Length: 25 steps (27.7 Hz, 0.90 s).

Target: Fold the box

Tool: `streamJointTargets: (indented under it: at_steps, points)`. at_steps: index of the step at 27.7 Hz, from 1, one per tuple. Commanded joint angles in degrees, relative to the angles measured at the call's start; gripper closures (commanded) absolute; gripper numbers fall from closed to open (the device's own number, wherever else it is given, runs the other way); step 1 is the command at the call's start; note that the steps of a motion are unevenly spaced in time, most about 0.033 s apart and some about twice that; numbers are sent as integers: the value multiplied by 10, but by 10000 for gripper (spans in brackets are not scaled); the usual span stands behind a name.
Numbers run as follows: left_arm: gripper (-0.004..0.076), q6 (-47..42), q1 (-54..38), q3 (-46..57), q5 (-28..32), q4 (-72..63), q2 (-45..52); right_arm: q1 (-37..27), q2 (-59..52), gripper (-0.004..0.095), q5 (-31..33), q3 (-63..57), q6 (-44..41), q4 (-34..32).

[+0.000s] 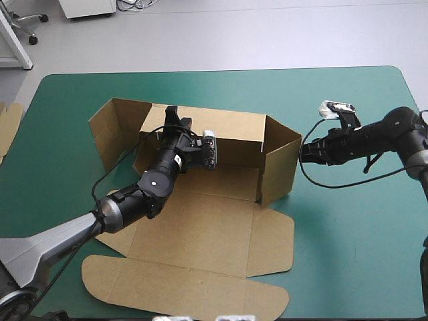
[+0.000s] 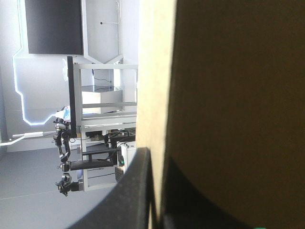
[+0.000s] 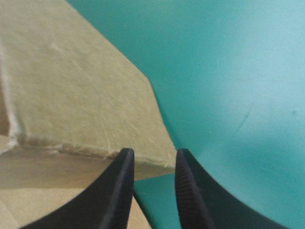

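The brown box (image 1: 221, 221) lies near the table's middle with its back wall and right side wall raised. Its left flap angles outward, and the lid (image 1: 194, 284) lies flat toward the front edge. My left gripper (image 1: 172, 115) sits on the back wall's top edge. In the left wrist view the left gripper (image 2: 155, 191) is shut on the box (image 2: 238, 95), the board's pale edge between its fingers. My right gripper (image 1: 302, 152) is at the outer face of the right wall. In the right wrist view the right gripper (image 3: 152, 155) stands narrowly open, with the wall's corner (image 3: 81, 95) just ahead.
Another piece of brown board (image 1: 8, 124) shows at the table's left edge. Teal-green cover (image 1: 348, 234) lies bare to the right of the box and under the right arm.
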<state>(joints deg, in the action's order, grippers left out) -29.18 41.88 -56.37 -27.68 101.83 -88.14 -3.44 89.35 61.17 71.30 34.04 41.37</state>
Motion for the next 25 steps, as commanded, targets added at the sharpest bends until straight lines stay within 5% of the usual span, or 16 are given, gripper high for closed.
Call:
streamJointTargets:
  at_steps: [1, 8, 16, 25]
  points:
    - [738, -16, -4, -8, -16, -8, 11, -1, -47, 626, -32, -10, 54, 82]
    - [738, -17, -4, -9, 4, -8, 11, -1, -49, 626, -35, -18, 88, 160]
    - [738, -42, -4, -56, 15, -8, 4, 8, -64, 626, -29, -18, 96, 150]
    - [738, -26, 8, -81, 9, -9, -30, 111, -72, 626, -80, -37, 78, 123]
